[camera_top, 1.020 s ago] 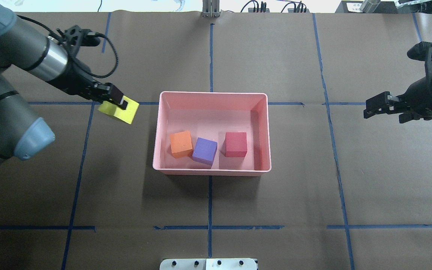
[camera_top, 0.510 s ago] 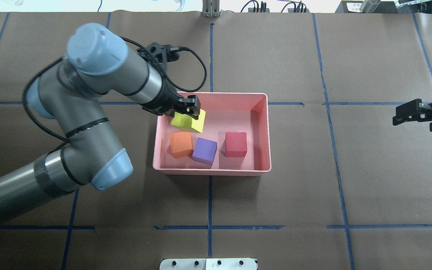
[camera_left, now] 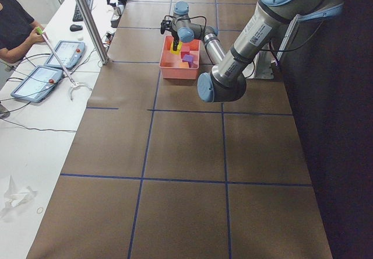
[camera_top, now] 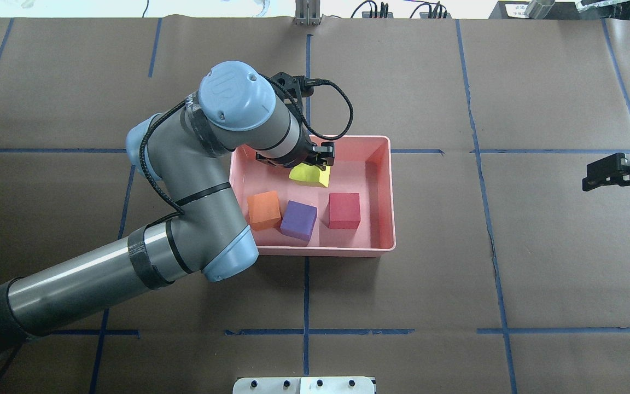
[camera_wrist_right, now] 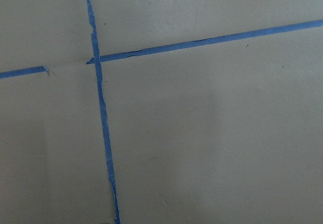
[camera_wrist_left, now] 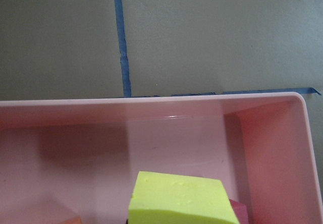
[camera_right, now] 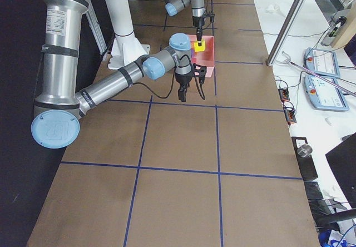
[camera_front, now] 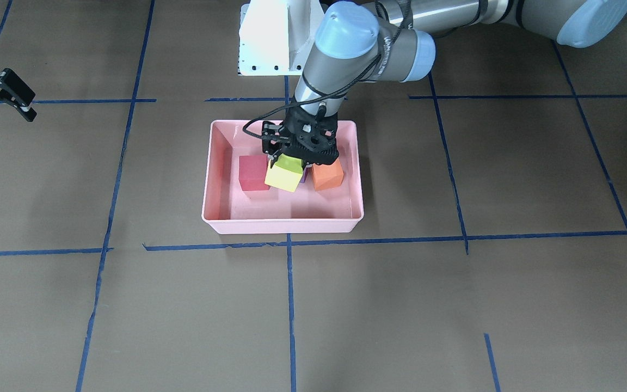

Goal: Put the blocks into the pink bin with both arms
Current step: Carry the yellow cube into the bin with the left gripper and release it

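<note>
The pink bin sits mid-table and holds the orange block, the purple block and the red block. My left gripper is shut on the yellow-green block and holds it tilted above the bin's far middle, over the other blocks' level. In the front view the yellow-green block hangs between the red block and the orange block and hides most of the purple one. The left wrist view shows the block and the bin's rim. My right gripper is open and empty, far right of the bin.
The white pedestal stands behind the bin on the robot's side. A metal plate lies at the table's near edge. Blue tape lines cross the brown table. Operators' desks with tablets flank the table's far side.
My left arm has swung right, carrying the yellow-green block from left of the bin to over its far middle. My right gripper has drawn back toward the right edge.
</note>
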You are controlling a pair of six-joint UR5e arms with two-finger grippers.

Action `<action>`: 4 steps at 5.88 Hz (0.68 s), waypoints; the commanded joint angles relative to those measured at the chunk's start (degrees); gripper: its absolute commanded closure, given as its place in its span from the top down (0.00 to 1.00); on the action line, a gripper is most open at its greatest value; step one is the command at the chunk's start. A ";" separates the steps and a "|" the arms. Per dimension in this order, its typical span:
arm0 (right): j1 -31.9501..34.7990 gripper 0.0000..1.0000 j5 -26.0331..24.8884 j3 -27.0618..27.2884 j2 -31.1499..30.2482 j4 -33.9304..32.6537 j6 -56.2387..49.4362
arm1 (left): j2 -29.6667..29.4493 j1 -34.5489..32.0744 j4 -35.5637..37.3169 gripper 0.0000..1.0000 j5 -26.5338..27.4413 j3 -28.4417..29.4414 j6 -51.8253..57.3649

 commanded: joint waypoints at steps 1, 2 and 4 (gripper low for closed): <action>-0.06 1.00 0.65 -0.17 -0.13 0.09 -0.01 | -0.74 1.47 -0.11 0.14 2.48 2.39 0.08; -0.24 1.00 0.92 -0.69 0.14 0.09 -0.10 | -0.39 2.53 -0.11 0.18 2.48 2.39 -0.01; -0.07 1.00 2.51 -1.05 -0.12 0.09 -4.11 | 1.18 2.80 -0.28 0.48 2.48 1.78 0.17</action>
